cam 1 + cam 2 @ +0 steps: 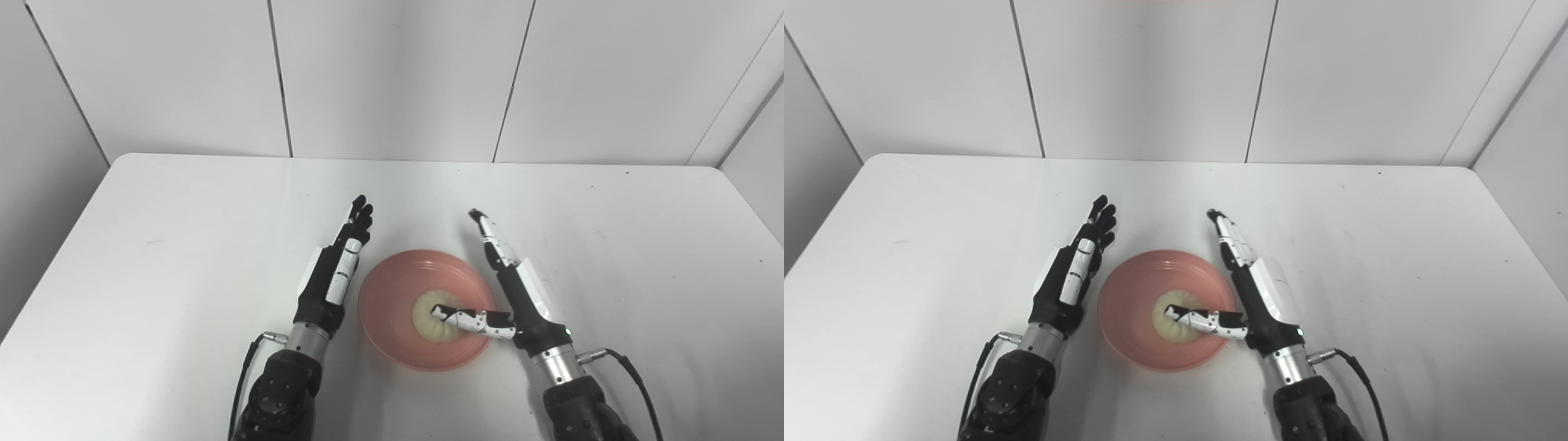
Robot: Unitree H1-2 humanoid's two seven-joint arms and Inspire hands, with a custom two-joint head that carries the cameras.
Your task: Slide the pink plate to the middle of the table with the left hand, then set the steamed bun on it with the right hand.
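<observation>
Round pale steamed bun (pixel 436 317) seated in shallow pink plate (pixel 392 288) on white table (pixel 184 245), left hand (pixel 335 275) held open beside plate, right hand (pixel 511 288) spread open, thumb laid over bun

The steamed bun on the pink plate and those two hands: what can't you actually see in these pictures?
- Steamed bun: its right part is hidden by the right hand's thumb, both views.
- Whether that thumb touches the bun or hovers: cannot tell.
- Pink plate: right rim is covered by the right hand.
- Left hand: seen edge-on, palm hidden.
- Both arms: cut off by the bottom edge.
</observation>
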